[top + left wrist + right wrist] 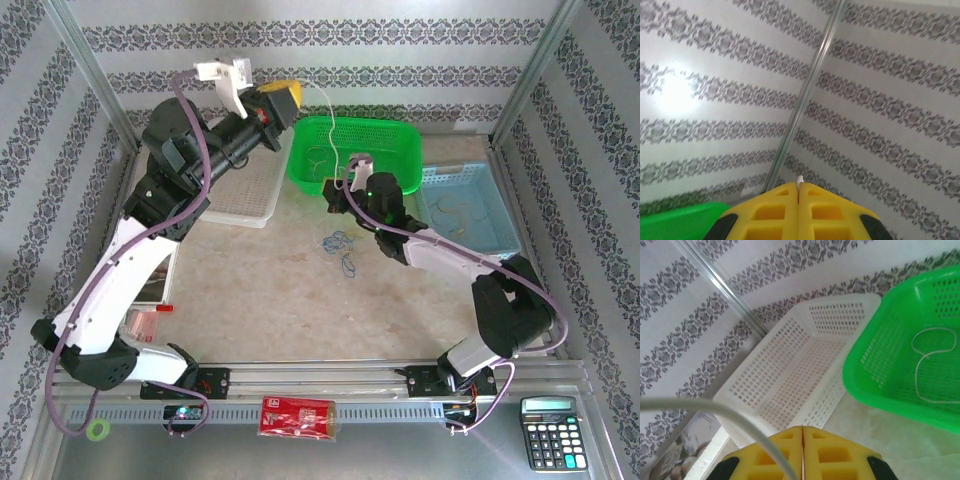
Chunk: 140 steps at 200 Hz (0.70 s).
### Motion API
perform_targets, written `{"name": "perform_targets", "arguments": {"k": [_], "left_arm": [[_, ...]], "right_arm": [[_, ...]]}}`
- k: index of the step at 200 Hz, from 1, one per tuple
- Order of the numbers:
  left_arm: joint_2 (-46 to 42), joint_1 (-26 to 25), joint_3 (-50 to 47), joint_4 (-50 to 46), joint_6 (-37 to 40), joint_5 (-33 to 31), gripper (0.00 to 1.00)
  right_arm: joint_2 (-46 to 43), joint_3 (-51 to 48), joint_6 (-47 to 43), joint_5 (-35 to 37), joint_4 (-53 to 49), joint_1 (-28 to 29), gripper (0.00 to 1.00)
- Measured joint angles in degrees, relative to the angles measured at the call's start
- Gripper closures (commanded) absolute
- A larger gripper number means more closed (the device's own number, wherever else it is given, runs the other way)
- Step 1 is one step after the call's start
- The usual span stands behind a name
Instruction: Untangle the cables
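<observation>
Left fingers point(790, 194): yellow, pressed shut, with the end of a thin cream-white cable point(800, 180) pinched at their tips. That arm stands high over the back-left of the counter point(260, 300), fingers close to the rear wall and above the far corner of the white lattice plastic basket point(250, 195). In the top view the cable arcs to the right from them and drops across the left part of the bright green mesh plastic basket point(390, 140) to the right fingers.

Right fingers point(792, 436) are closed flush, no gap. A blurred white strand point(715, 407) crosses close in front of them; can't tell whether it is gripped. In the top view they sit at the green basket's near-left corner, over its front rim.

A pale cable loop point(932, 365) lies inside the green basket. A small tangle of blue cables point(340, 250) lies on bare counter just in front of the right fingers, apart from every basket. A light blue plastic basket point(470, 205) sits just beside the green one on the right, w/ a few thin strands in it.

Open room: broad bare counter at centre and front, btw the two arms. Edges: a metal frame post point(100, 90) at each back corner and a metal rail point(320, 378) along the near side.
</observation>
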Motion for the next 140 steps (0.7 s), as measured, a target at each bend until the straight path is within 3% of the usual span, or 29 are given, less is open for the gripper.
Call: {"name": "perform_targets", "arguments": {"k": [81, 140], "left_arm": [[-7.82, 2.08, -27.45, 4.94, 0.13, -3.98, 1.0], [-6.67, 2.08, -40.92, 10.73, 4.17, -0.39, 1.0]], "right_arm": [[-8.83, 2.27, 2.62, -7.98, -4.81, -4.35, 1.0], [-10.84, 5.38, 5.92, -13.0, -6.34, -4.46, 1.0]]}}
